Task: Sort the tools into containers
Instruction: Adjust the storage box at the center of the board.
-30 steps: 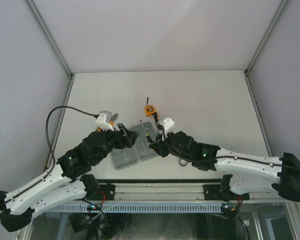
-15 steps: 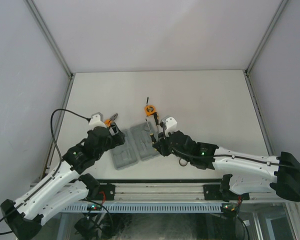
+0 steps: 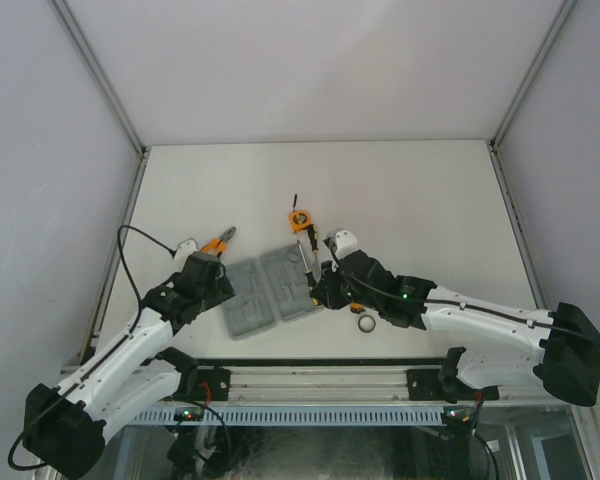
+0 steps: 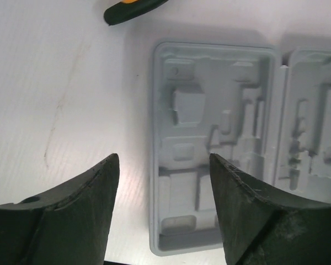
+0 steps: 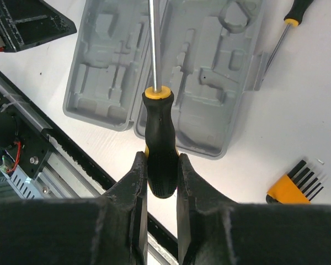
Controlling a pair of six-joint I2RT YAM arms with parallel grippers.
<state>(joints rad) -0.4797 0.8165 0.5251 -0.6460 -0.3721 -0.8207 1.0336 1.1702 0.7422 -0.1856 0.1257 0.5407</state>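
The right gripper [image 5: 161, 165] clamps the black handle of a screwdriver [image 5: 157, 132], its shaft over the open grey tool case [image 5: 94, 77]; the left gripper [image 4: 164, 168] gapes empty by the case's left edge; gripped near the butt, the screwdriver may pivot and miss its recess.

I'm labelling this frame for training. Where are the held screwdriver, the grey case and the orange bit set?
held screwdriver [image 5: 159, 138]: right wrist view, black handle.
grey case [image 4: 187, 105]: left wrist view, raised block inside.
orange bit set [image 5: 286, 193]: right wrist view, orange holder.
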